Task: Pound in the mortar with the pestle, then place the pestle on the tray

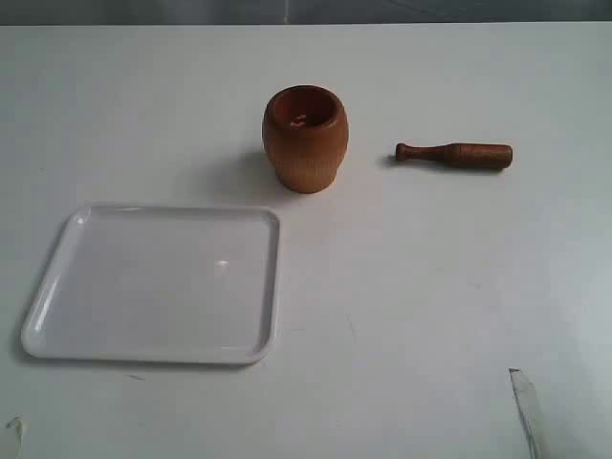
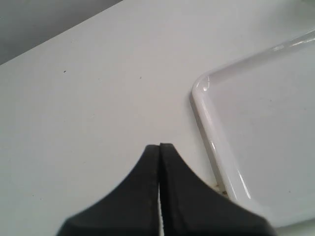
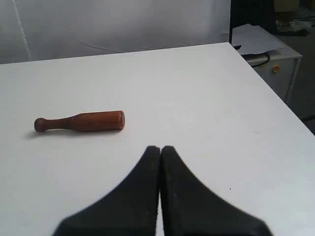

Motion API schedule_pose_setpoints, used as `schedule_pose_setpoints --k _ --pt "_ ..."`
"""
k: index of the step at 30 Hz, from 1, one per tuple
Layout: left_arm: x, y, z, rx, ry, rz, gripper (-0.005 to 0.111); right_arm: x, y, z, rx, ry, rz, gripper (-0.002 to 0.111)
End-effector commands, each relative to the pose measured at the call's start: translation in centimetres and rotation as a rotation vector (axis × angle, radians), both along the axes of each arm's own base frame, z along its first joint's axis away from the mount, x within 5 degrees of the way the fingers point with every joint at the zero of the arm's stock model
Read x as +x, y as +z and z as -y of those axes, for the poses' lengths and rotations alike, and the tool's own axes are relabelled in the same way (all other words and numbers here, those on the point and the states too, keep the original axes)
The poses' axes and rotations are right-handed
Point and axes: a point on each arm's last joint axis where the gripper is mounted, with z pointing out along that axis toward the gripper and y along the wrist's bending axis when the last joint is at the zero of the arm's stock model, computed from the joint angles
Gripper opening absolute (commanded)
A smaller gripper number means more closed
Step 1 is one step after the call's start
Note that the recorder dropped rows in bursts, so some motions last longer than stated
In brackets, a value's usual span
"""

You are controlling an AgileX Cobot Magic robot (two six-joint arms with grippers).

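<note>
The orange-brown wooden mortar (image 1: 305,139) stands upright in the middle back of the white table, with small bits inside its mouth. The reddish-brown pestle (image 1: 455,154) lies flat to its right, knobbed handle pointing at the mortar. It also shows in the right wrist view, pestle (image 3: 81,122), well ahead of my right gripper (image 3: 160,147), which is shut and empty. The glossy white tray (image 1: 67,239) lies at front left with nothing on it. My left gripper (image 2: 159,145) is shut and empty, high above the table and short of the tray (image 2: 199,88).
The white table's right edge (image 3: 268,78) drops off to a cabinet with papers beyond. A strip of pale tape is stuck to the table at the exterior view's lower right.
</note>
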Motion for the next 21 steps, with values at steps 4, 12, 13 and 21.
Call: schedule_pose_setpoints --k 4,12,13,21 --pt "0.0 0.0 0.1 -0.015 -0.006 0.004 0.000 0.1 0.2 0.0 -0.037 0.008 0.032 0.000" --pt "0.0 0.0 0.1 -0.015 -0.006 0.004 0.000 0.1 4.6 0.0 0.203 0.000 0.516 0.000" --pt "0.0 0.0 0.1 -0.015 -0.006 0.004 0.000 0.0 5.0 0.0 0.215 -0.003 0.558 0.000" --pt "0.0 0.0 0.1 -0.015 -0.006 0.004 0.000 -1.2 7.5 0.7 0.531 0.008 0.856 0.000"
